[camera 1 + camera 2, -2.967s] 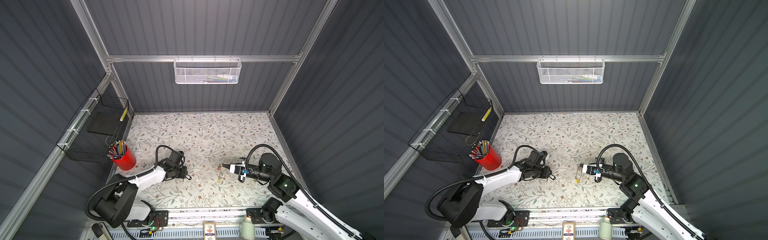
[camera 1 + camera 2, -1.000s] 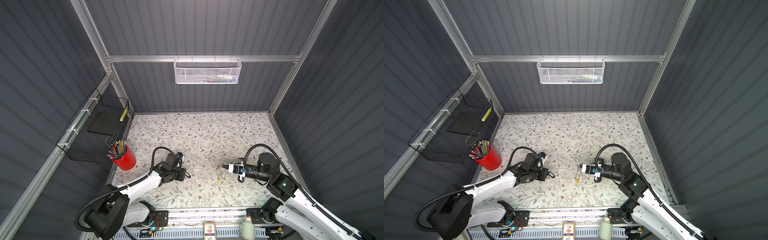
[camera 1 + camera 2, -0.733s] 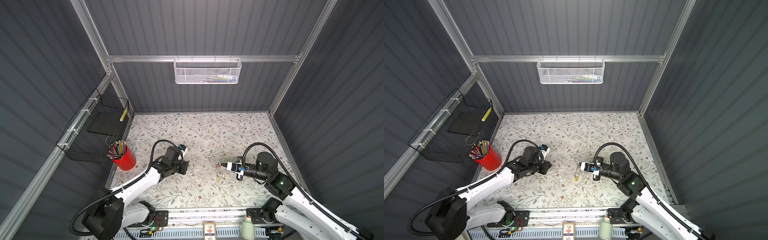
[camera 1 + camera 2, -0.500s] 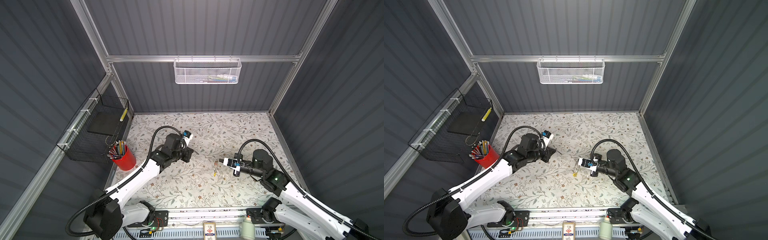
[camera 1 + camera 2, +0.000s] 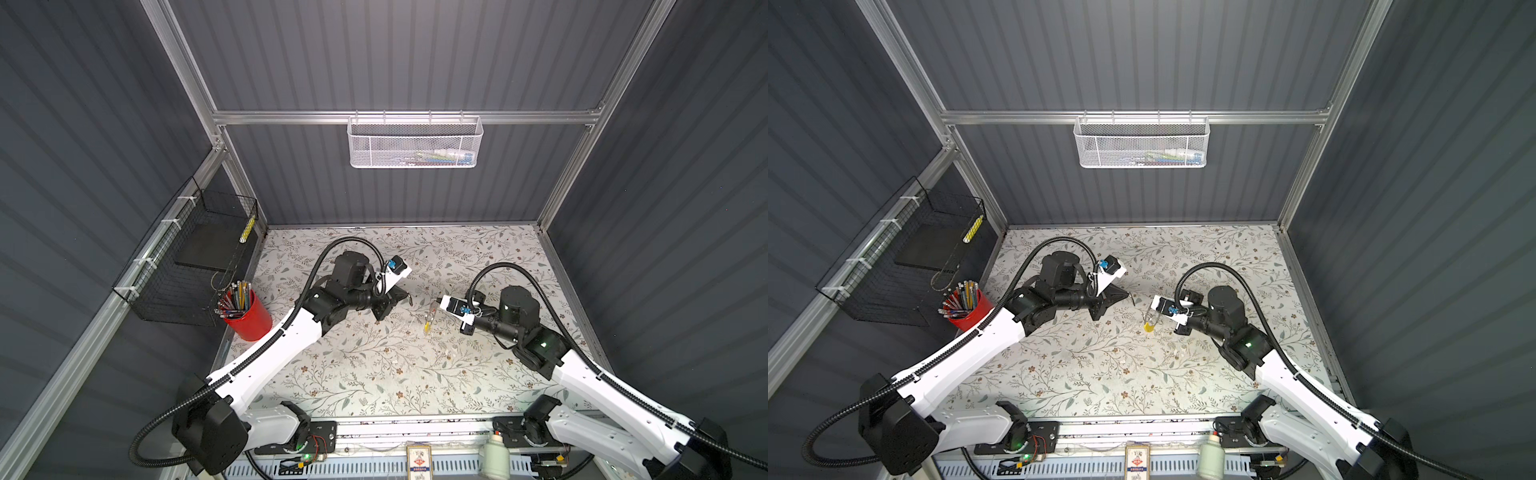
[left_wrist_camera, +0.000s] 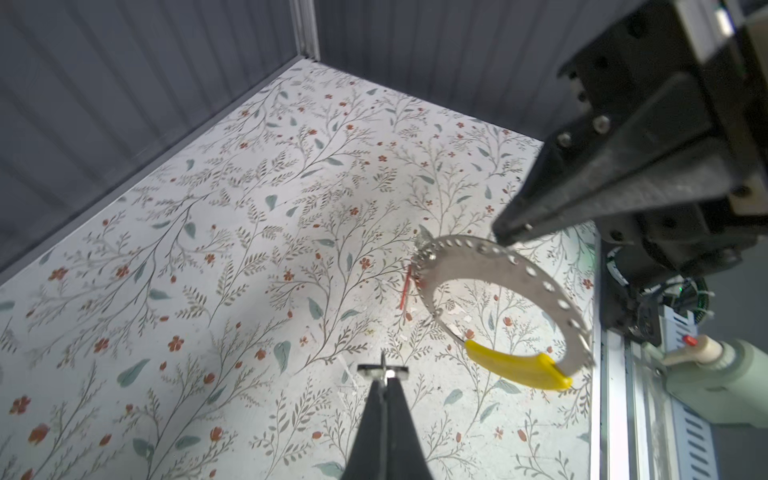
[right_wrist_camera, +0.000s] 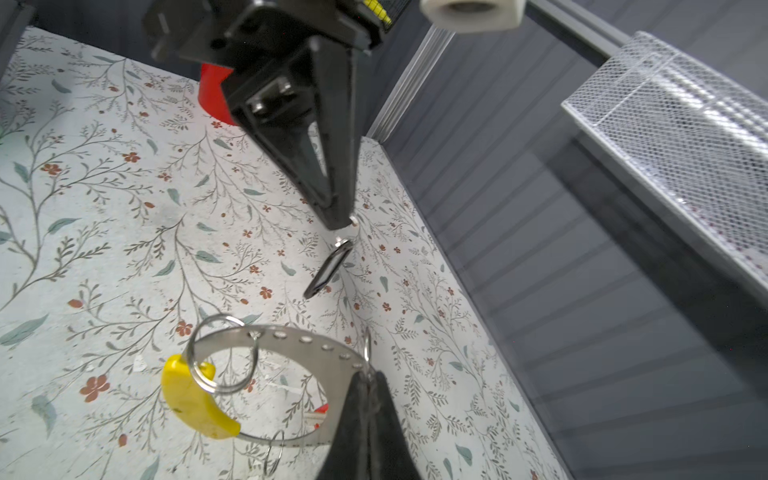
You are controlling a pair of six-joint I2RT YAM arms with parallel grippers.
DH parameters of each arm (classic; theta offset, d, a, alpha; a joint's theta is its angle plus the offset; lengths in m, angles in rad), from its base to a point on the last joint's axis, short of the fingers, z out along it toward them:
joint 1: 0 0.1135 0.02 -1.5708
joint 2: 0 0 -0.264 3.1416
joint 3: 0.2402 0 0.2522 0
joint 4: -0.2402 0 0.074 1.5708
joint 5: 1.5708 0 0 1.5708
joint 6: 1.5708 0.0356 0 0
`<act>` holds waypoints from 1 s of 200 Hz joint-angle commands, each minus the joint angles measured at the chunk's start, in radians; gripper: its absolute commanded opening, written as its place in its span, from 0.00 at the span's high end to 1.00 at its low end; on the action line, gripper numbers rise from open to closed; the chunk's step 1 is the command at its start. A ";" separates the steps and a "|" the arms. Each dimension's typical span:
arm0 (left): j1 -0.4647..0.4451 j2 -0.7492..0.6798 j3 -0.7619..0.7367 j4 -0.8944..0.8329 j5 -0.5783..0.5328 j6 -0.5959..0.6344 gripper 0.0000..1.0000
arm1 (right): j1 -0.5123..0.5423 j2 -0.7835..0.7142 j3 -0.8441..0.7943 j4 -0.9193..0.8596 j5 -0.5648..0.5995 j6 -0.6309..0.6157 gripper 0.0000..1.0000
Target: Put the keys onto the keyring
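Keyring [image 6: 511, 259] hangs over floral tabletop [image 5: 374, 365] inside grey walls [image 5: 395, 62].

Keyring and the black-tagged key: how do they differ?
The keyring is a wide grey hoop with a yellow segment; the black-tagged key is a small dark oval. The right hand pinches the keyring; the left hand pinches the key. Both hang above the table.

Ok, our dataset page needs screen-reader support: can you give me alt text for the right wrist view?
The right gripper, jaws shut, pinches a perforated metal keyring with a yellow segment above a floral tabletop. Opposite it, the left gripper reaches in, jaws shut on a black-tagged key that dangles near the keyring.
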 commanded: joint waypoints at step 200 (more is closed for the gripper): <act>-0.115 -0.009 0.111 -0.068 -0.039 0.177 1.00 | 0.060 -0.071 -0.025 0.021 0.156 -0.038 1.00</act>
